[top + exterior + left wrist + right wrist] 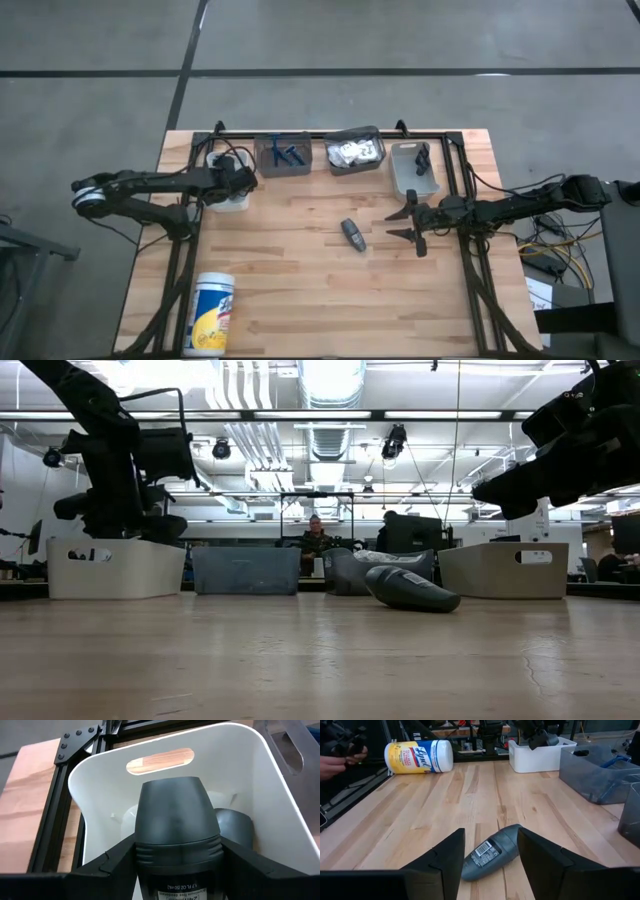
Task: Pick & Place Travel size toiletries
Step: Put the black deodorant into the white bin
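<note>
- The left claw [232, 185], upper left of the high view, is clamped on a dark grey oblong plastic tube [177, 835] and hangs over the white plastic bin [95, 785], where another dark tube [235, 827] already lies; it looks poised to drop its load among its own kind.
- A second dark grey tube [352, 234] lies on its side near the middle of the wooden worktop [300, 290], barcode label up in the right wrist view.
- The right claw [412, 224], fingers apart, faces this tube from just to its right without touching, likely lined up for the next pick.
- The white canister with yellow-and-blue label [212, 314] lies at lower left, well apart.
</note>
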Available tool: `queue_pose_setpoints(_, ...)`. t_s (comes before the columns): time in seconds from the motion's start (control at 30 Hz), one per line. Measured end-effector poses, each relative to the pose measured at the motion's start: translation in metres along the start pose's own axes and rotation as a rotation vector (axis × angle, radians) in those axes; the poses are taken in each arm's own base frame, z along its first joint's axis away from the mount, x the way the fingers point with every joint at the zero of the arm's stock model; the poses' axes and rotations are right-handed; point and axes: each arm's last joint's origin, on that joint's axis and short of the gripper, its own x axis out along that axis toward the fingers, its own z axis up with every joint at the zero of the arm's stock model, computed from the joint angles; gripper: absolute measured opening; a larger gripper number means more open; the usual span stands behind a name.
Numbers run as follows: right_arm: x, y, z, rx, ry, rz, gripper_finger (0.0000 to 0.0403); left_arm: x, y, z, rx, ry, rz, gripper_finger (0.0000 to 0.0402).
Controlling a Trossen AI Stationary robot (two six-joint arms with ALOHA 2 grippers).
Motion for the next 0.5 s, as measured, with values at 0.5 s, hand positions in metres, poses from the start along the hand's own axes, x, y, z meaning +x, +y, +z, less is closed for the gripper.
queue_pose_setpoints(0.5, 0.0000, 0.0000, 0.0000, 0.000, 0.000, 0.000, 0.0129, -0.0051, -0.0052, 0.0088, 0.004, -0.019, -0.027, 0.0342)
